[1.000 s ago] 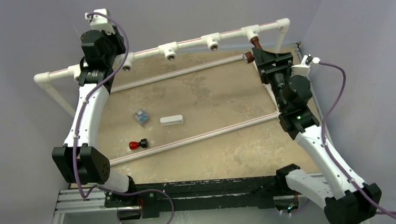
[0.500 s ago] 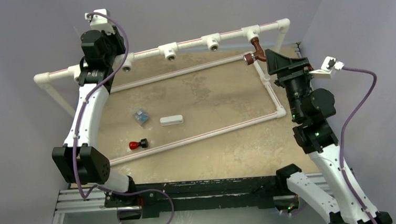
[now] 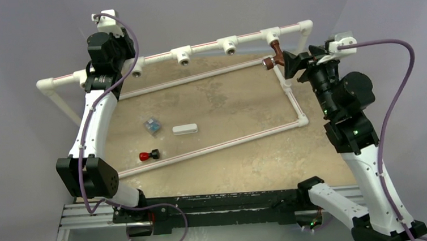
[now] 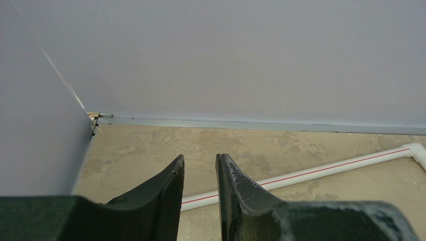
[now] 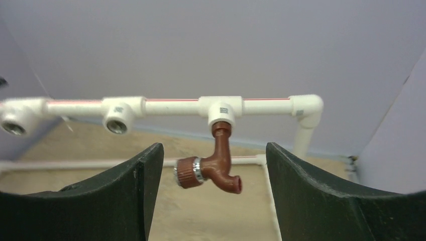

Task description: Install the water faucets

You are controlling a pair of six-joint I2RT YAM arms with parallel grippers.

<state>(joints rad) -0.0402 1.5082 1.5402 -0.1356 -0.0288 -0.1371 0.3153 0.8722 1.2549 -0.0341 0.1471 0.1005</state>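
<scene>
faucet (image 5: 216,163) thread hidden in tee (image 5: 221,106), right jaws apart, clear of it

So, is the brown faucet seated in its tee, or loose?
Seated: the faucet has its stem up in the tee and hangs there unheld. The right gripper is open, jaws clear either side. How tight, cannot tell.

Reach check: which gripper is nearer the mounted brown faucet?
Right. Right gripper faces the faucet, open, just clear; left gripper sits at the pipe rail's opposite end.
</scene>
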